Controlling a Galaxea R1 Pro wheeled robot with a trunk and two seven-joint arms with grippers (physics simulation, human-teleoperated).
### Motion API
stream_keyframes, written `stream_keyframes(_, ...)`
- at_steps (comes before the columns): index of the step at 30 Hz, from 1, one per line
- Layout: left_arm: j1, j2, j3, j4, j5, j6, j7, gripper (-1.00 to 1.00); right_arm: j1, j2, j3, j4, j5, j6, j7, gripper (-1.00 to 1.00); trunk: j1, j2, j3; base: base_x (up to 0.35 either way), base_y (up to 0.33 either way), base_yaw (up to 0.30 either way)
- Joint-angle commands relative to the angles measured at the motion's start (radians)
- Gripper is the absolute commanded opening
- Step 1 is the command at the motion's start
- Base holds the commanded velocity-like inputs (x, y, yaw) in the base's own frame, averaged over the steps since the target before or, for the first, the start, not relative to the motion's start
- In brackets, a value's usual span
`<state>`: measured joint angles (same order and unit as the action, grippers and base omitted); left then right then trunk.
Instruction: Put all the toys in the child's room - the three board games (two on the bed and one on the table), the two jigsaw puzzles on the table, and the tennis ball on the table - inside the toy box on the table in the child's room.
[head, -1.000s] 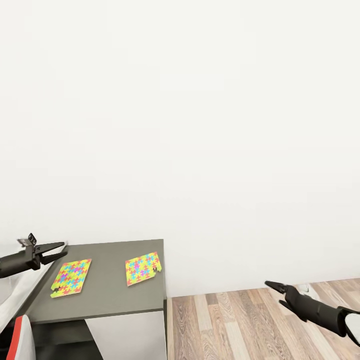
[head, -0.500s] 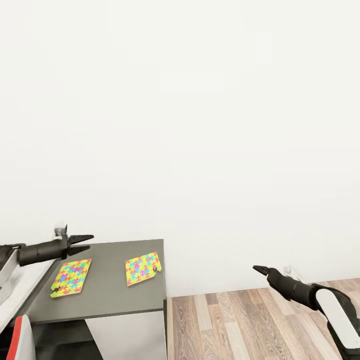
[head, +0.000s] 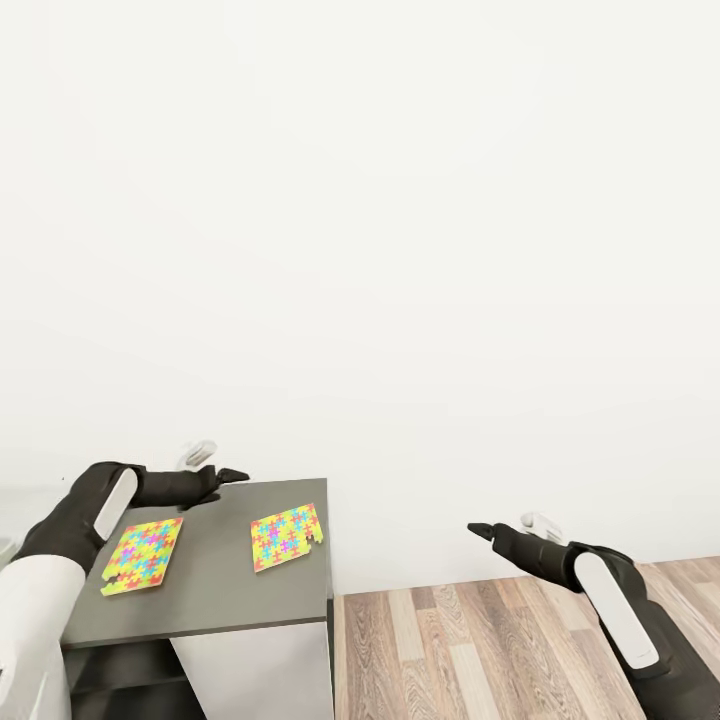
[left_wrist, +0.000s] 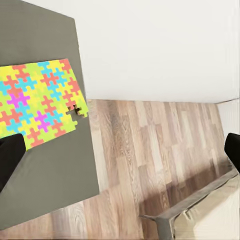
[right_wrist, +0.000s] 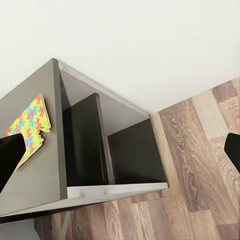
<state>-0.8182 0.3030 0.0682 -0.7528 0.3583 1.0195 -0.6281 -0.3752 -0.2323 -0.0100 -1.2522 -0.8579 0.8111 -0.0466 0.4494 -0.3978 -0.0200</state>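
On the dark-grey corner section of the table (head: 210, 585) lie two thin multicoloured jigsaw puzzle squares (head: 143, 554) (head: 286, 536), flat and apart. The black left gripper (head: 222, 479) hovers above the rear edge, fingers spread wide. The black right gripper (head: 478, 529), likewise released, hangs over the wood-plank floor (head: 480, 650).

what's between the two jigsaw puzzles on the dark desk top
Nothing: in the head view only a bare strip of the dark grey table top separates the left puzzle from the right puzzle.
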Motion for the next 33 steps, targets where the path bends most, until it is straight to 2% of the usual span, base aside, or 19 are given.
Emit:
stream_keyframes(1, -0.002, -0.008, 0.002, 0.000, -0.004, 0.004, 0.033, 1.00, -0.001, 0.000, 0.001, -0.001, -0.007, 0.005, -0.007, 1.00, 0.001, -0.002, -0.002, 0.000, 0.000, 0.000)
stream_keyframes(4, -0.007, -0.016, 0.002, -0.001, -0.004, 0.002, 0.076, 1.00, -0.002, 0.003, 0.005, -0.001, -0.008, 0.005, -0.010, 1.00, 0.001, -0.002, -0.002, 0.000, 0.000, 0.000)
stream_keyframes(6, -0.011, -0.019, 0.002, -0.001, -0.004, -0.001, 0.094, 1.00, -0.003, 0.018, 0.008, -0.001, -0.007, 0.005, -0.012, 1.00, 0.001, -0.002, -0.002, 0.000, 0.000, 0.000)
stream_keyframes(10, -0.013, -0.019, 0.001, -0.001, -0.004, -0.001, 0.104, 1.00, -0.004, 0.054, 0.010, -0.002, -0.001, 0.005, -0.013, 1.00, 0.001, -0.002, -0.002, 0.000, 0.000, 0.000)
stream_keyframes(13, -0.013, -0.019, -0.001, -0.001, -0.004, -0.002, 0.106, 1.00, -0.004, 0.064, 0.010, -0.004, 0.010, 0.006, -0.013, 1.00, 0.001, -0.002, -0.002, 0.000, 0.000, 0.000)
stream_keyframes(25, -0.013, -0.021, -0.001, -0.001, -0.004, -0.005, 0.107, 1.00, -0.004, 0.068, 0.012, -0.005, 0.022, 0.006, -0.011, 1.00, 0.001, -0.002, -0.002, 0.085, 0.000, 0.000)
stream_keyframes(33, -0.013, -0.021, -0.003, 0.002, -0.007, -0.010, 0.110, 1.00, -0.004, 0.068, 0.041, -0.006, 0.022, 0.005, -0.007, 1.00, 0.001, -0.002, -0.002, 0.111, 0.021, 0.000)
